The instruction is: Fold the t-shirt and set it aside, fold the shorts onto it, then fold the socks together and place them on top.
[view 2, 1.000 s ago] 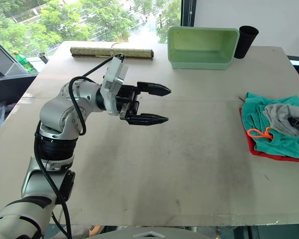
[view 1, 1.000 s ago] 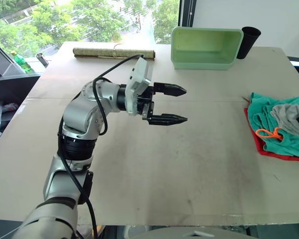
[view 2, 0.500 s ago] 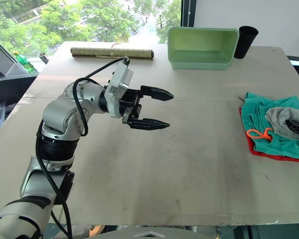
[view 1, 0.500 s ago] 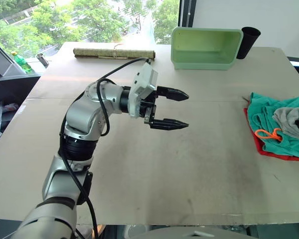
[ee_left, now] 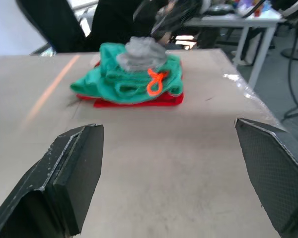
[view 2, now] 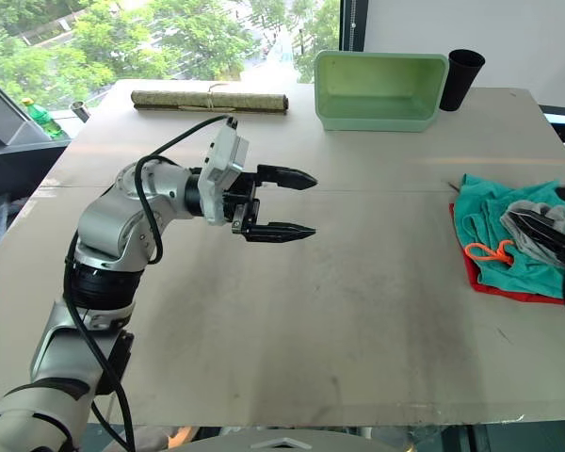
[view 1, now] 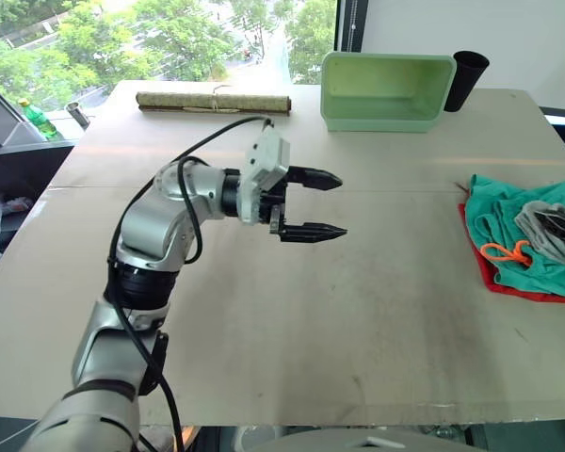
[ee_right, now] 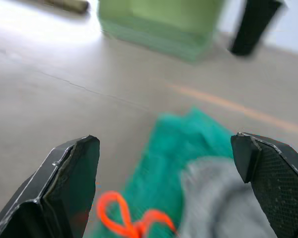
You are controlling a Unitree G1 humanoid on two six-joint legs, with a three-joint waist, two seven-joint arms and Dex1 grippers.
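At the table's right edge lies a stack. The red t-shirt (view 1: 507,283) is at the bottom, and the teal shorts (view 1: 494,213) with an orange drawstring (view 1: 508,252) lie on it. The grey socks (view 1: 539,220) sit bunched on top. My right gripper (view 2: 551,212) hovers just over the socks, open, nothing between its fingers; its wrist view looks down on socks (ee_right: 213,198) and shorts (ee_right: 188,139). My left gripper (view 1: 342,204) hangs open over the middle of the table, pointing toward the stack (ee_left: 134,74) and well away from it.
A light green bin (view 1: 388,89) and a black cup (view 1: 468,80) stand at the back right. A rolled mat (view 1: 214,100) lies along the back edge. The stack sits close to the table's right edge.
The right gripper has opened and let go of the socks, which stay on the shorts. The left gripper has barely shifted.
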